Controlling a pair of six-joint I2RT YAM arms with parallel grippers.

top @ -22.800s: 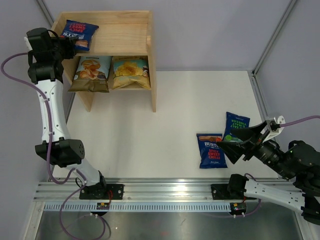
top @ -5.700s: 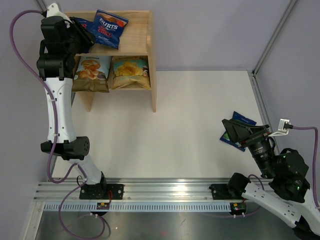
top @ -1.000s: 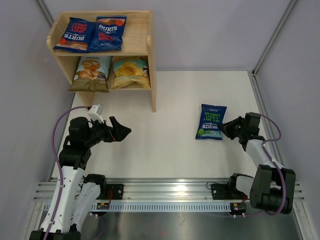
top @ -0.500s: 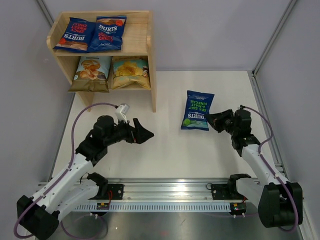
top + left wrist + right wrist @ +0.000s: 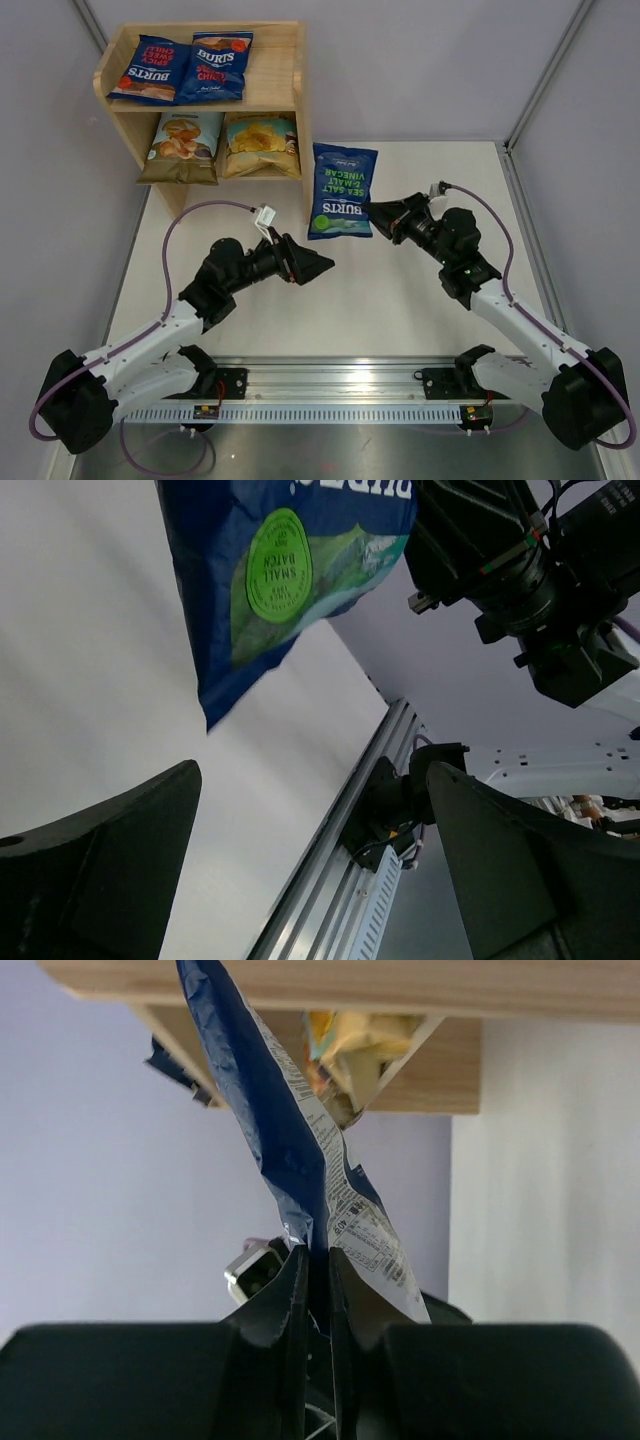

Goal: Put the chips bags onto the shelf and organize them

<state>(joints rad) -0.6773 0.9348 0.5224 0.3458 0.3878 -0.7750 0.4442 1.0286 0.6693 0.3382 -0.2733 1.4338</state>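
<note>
The white bench (image 5: 400, 330) fills most of the top view, with the pine shelf (image 5: 275, 60) standing at its 11 o'clock corner. The left arm (image 5: 150, 340) reaches from 7 o'clock toward the middle. The right arm (image 5: 510, 310) reaches from 5 o'clock toward the shelf.

On the lower tier the yellow bag (image 5: 262, 145) lies at the right. The light-blue bag (image 5: 183, 148) lies just beside it at its 9 o'clock, and both bags stick out past the front edge. The green-lettered bag (image 5: 342, 190) is at 3 o'clock of the shelf, just beside the right side panel. Whether it touches the panel cannot be told. Its label faces up and its lower right corner is in the right tool (image 5: 372, 212). The right wrist view shows that tool pinching the thin seam of the bag (image 5: 290, 1150), fingers (image 5: 285, 1305) pressed together on it. The bag runs edge-on toward the shelf's wood (image 5: 300, 980).

On the top tier two Burts bags (image 5: 150, 70) (image 5: 220, 66) with red lettering lie side by side at the left, touching or slightly overlapping.

The left tool (image 5: 325, 264) hovers at 7 o'clock of the held bag, a little apart from it. It is spread wide, holding nothing. In its own view the fingers (image 5: 100, 880) stand far apart, with the bag's round green badge (image 5: 280, 565) at 12 o'clock.
</note>
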